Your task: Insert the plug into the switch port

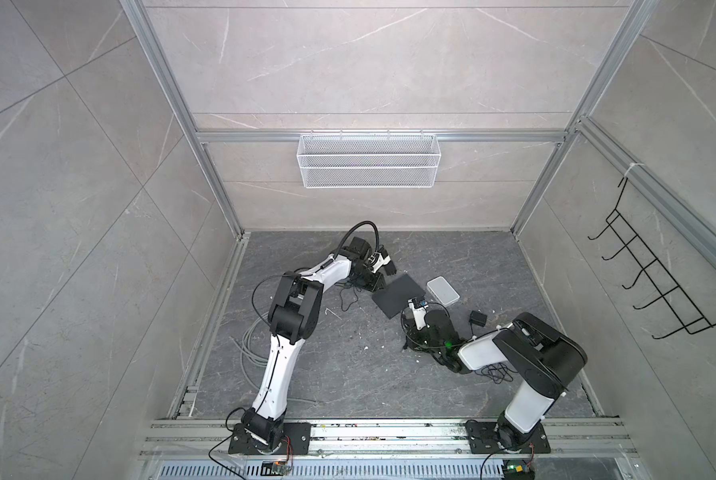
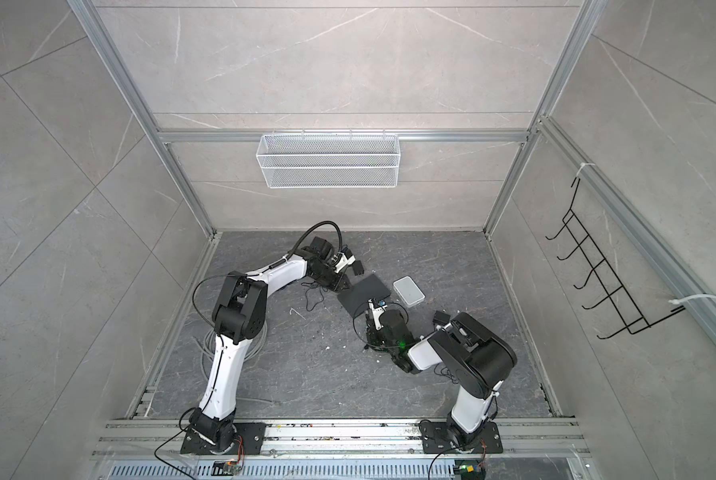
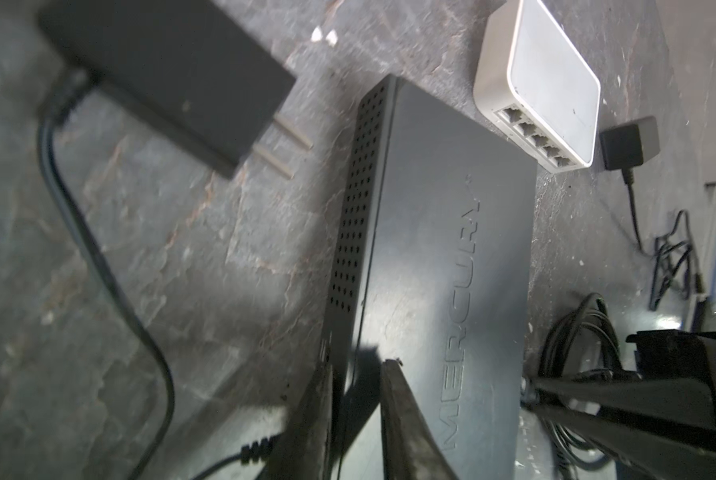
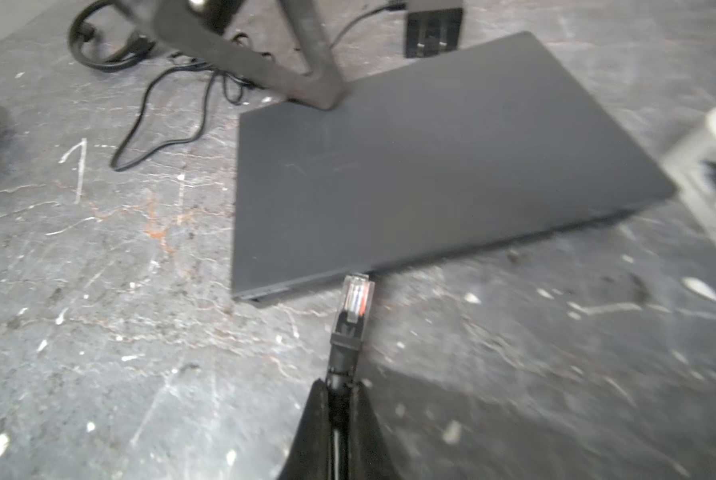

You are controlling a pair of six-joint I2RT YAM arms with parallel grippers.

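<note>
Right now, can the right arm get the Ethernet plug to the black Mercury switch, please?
Likely yes: the Ethernet plug in the right gripper sits at the edge of the black Mercury switch, nothing between; ports hidden.

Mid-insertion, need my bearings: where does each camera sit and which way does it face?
Top views: high above the robot, looking down at the floor; left arm, right arm, black switch and white switch show.
Left wrist: on the left arm, looking along the black switch toward the white switch's ports; left gripper shows.
Right wrist: low over the floor, facing the black switch's edge; right gripper holds the plug.
Shared: both wrist views show the black switch.
</note>
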